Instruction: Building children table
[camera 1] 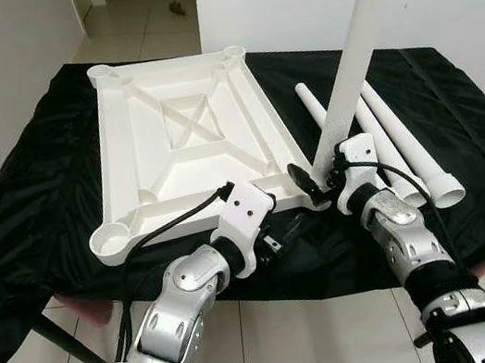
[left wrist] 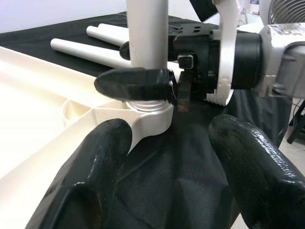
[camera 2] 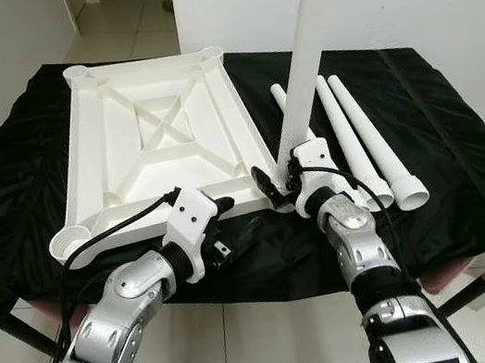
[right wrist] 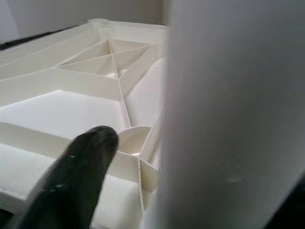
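The right gripper [camera 1: 310,179] has its jaws open around a leg [camera 1: 358,39] standing upright in the near right corner socket of the upturned tabletop [camera 1: 183,136] — left gripper [left wrist: 167,176], jaws apart, hovers just beside — three legs [camera 1: 404,139] lie on the black-draped worktop [camera 1: 30,200].

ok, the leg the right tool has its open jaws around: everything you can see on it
The leg is a long, smooth white tube, plastic by its look, and runs out of the top of the picture. It stands nearly upright, leaning slightly, its lower end seated at the near right corner socket of the upside-down tabletop. The right tool has its open jaws around it just above the socket.
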Tool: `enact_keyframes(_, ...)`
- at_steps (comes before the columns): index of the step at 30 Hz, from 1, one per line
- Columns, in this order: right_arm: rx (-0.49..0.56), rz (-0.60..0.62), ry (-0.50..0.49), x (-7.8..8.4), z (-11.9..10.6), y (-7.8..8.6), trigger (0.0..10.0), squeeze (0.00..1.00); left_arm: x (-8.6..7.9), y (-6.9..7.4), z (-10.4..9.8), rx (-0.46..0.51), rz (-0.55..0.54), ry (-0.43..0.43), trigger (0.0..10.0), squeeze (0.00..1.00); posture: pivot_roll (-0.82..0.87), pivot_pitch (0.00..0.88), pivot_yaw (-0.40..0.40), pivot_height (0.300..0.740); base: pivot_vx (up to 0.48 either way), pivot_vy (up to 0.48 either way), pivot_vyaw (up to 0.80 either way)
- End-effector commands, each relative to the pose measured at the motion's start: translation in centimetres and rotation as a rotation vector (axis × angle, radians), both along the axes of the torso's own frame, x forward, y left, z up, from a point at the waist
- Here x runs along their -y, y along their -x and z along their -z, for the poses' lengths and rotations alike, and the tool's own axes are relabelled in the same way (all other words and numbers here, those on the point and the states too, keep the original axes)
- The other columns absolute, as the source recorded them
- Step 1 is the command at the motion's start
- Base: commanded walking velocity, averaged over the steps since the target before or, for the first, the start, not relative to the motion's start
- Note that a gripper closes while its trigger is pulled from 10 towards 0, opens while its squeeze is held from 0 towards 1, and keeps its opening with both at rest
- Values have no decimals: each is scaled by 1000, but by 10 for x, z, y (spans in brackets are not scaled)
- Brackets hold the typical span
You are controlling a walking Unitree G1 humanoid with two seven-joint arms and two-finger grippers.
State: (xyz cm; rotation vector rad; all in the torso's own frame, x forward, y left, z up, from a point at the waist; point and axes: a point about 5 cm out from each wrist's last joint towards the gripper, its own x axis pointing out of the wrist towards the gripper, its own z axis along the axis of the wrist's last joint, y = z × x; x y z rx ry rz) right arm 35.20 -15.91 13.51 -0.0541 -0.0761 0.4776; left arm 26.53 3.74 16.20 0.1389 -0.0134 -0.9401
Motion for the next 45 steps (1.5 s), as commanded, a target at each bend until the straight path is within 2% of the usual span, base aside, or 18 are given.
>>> enact_keyframes(1, -34, -61, -5, -4, 6, -1, 1804, 0, 3, 2, -1, 12, 18, -4, 10000, 0, 174, 0, -73, 740, 0, 0, 0)
enact_keyframes(2, -51, -77, -12, -4, 7, -3, 0, 0, 4, 3, -1, 9, 28, -7, 10000, 0, 175, 0, -73, 740, 0, 0, 0)
enact_keyframes(9, -78, -121, 13, -4, 10, -5, 0, 0, 4, 4, -1, 3, 32, -9, 10000, 0, 184, 0, -79, 740, 0, 0, 0)
enact_keyframes(14, -66, -98, 12, -3, 11, -5, 0, 0, 2, 4, -1, 1, 23, -7, 10000, 0, 182, 0, -83, 740, 0, 0, 0)
enact_keyframes(15, -67, -65, 19, -2, 12, -5, 8118, 0, 2, 4, -1, 1, 22, -6, 10000, 0, 180, 0, -85, 740, 0, 0, 0)
enact_keyframes(16, -67, -65, 19, -2, 12, -5, 8118, 0, 2, 4, -1, 1, 22, -6, 10000, 0, 180, 0, -85, 740, 0, 0, 0)
enact_keyframes(17, -54, -37, 20, -1, 11, -5, 10000, 0, 2, 4, 0, 0, 20, -6, 10000, 0, 176, 0, -84, 740, 0, 0, 0)
enact_keyframes(20, -31, 31, 15, -3, 12, -3, 10000, 0, 1, 5, 0, -2, 19, -4, 10000, 0, 163, 7, -75, 740, 0, 0, 0)
enact_keyframes(25, -19, 75, 17, -5, 12, -1, 10000, 0, 1, 5, 0, -4, 17, -4, 10000, 0, 157, 12, -71, 740, 0, 0, 0)
enact_keyframes(32, -13, 197, -17, -15, 12, 5, 10000, 0, 1, 4, 0, -7, 22, -3, 10000, 0, 144, 22, -63, 740, 0, 0, 0)
enact_keyframes(33, -21, 293, -44, -17, 12, 7, 10000, 0, 1, 3, -1, -7, 25, -3, 10000, 0, 137, 22, -56, 740, 0, 0, 0)
enact_keyframes(35, -21, 293, -44, -17, 12, 7, 10000, 0, 1, 3, -1, -7, 25, -3, 10000, 0, 137, 22, -56, 740, 0, 0, 0)
enact_keyframes(36, -24, 408, -72, -18, 11, 8, 10000, 0, 2, 3, -1, -7, 29, -3, 10000, 0, 137, 22, -55, 740, 0, 0, 0)
enact_keyframes(38, -43, 550, -139, -24, 9, 13, 10000, 0, 2, 2, -1, -8, 36, -2, 10000, 0, 136, 20, -54, 740, 0, 0, 0)
enact_keyframes(41, -40, 579, -155, -26, 7, 15, 10000, 0, 2, 2, -2, -8, 37, -2, 10000, 0, 136, 19, -53, 740, 0, 0, 0)
enact_keyframes(42, -39, 554, -174, -32, 5, 16, 10000, 0, 2, 2, -2, -9, 38, -1, 10000, 0, 136, 19, -52, 740, 0, 0, 0)
enact_keyframes(45, -32, 509, -190, -39, 3, 17, 10000, 0, 3, 2, -2, -9, 40, 0, 10000, 0, 141, 19, -55, 740, 0, 0, 0)
